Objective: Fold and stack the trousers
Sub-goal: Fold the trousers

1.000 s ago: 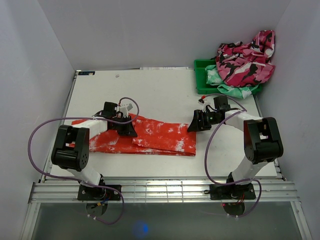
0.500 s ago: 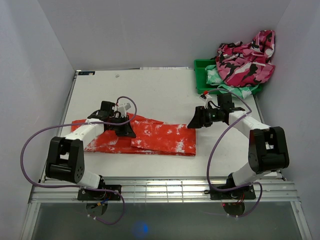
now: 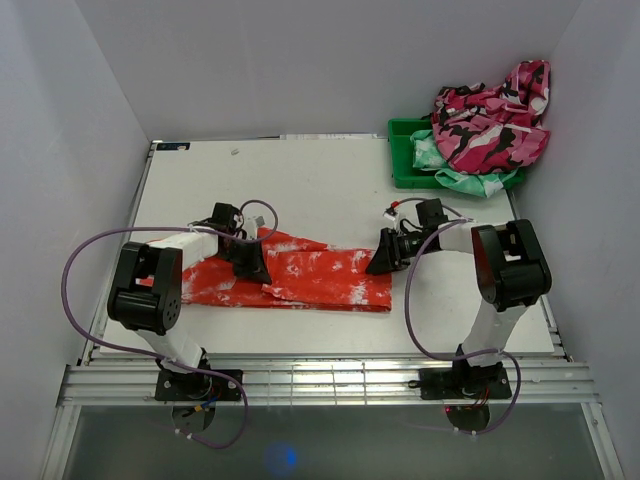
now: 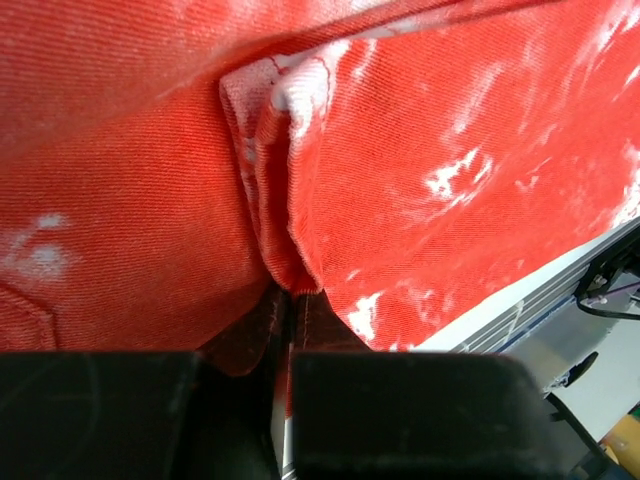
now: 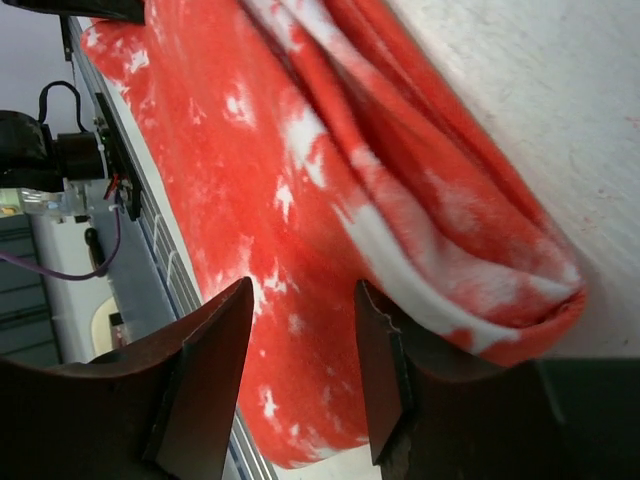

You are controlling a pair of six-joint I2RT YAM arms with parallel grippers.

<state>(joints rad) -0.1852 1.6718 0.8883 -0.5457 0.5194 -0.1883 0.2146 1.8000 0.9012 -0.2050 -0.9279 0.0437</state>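
Note:
The red-orange, white-speckled trousers (image 3: pixel 320 275) lie folded lengthwise across the table's near half. My left gripper (image 3: pixel 250 265) sits on their middle-left part. In the left wrist view it (image 4: pixel 285 325) is shut on a raised fold of the cloth (image 4: pixel 270 200). My right gripper (image 3: pixel 383 260) is at the trousers' right end. In the right wrist view it (image 5: pixel 305 310) is open, its fingers (image 5: pixel 215 350) straddling the cloth (image 5: pixel 250 160) beside the rolled right edge, gripping nothing.
A green bin (image 3: pixel 405 160) stands at the back right with a pink camouflage garment (image 3: pixel 490 120) and a mint-green garment (image 3: pixel 470 182) heaped on it. The table's front rail (image 3: pixel 320 375) runs just below the trousers. Purple cables loop beside both arms.
My right gripper has come down and left onto the trousers' right end. My left gripper has shifted slightly toward the near edge, and the cloth by it has bunched.

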